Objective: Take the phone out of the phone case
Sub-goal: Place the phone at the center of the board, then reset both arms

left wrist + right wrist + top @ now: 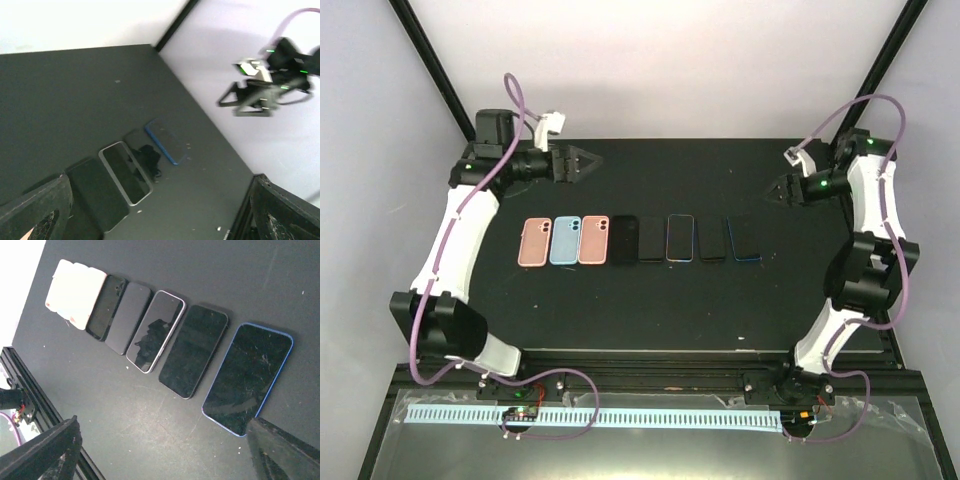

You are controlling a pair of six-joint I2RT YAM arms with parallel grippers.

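While left claw at far left and right claw at far right hang wide open and empty, three phone cases and five phones lie in one row across the counter, cases leftmost.

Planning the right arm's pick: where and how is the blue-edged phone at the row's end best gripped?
Likely its long edges, from straight above: the blue-edged phone lies flat, outer edge free, a slim gap from the black phone.

White-shelled arms, black joints, purple cables; left claw, right claw black, triangular.
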